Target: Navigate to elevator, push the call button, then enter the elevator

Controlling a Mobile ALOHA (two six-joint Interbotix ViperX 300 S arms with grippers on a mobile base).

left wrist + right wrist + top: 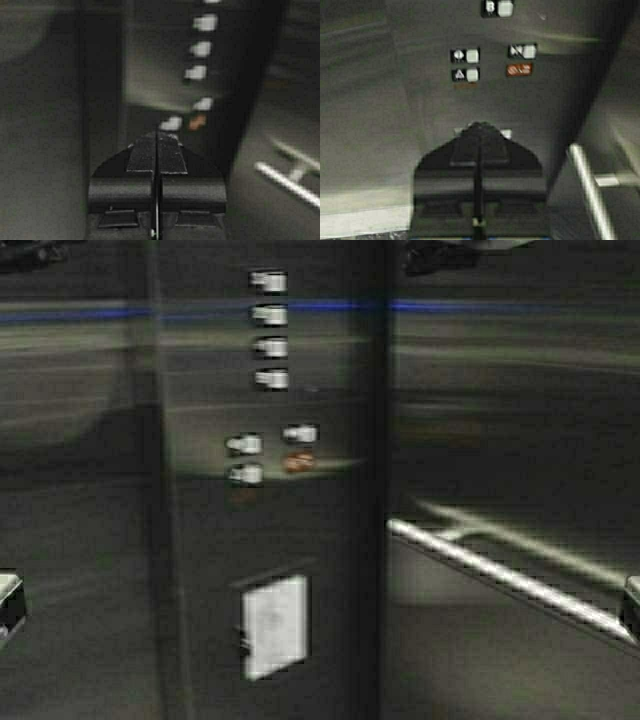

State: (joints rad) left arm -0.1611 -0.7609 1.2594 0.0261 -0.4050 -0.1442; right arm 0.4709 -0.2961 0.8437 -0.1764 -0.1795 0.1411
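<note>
I am inside the elevator, facing its brushed steel cabin wall at close range. A steel panel straight ahead carries a column of small floor buttons and a few icon buttons below them. The call button is out of view. My left gripper is shut with nothing in it and points at the lower icon buttons. My right gripper is also shut and empty, held a short way in front of the panel below the icon buttons.
A tubular handrail runs along the cabin wall on the right, also seen in the left wrist view as a handrail. A white square plate sits low on the panel. An orange-red label lies beside the icon buttons.
</note>
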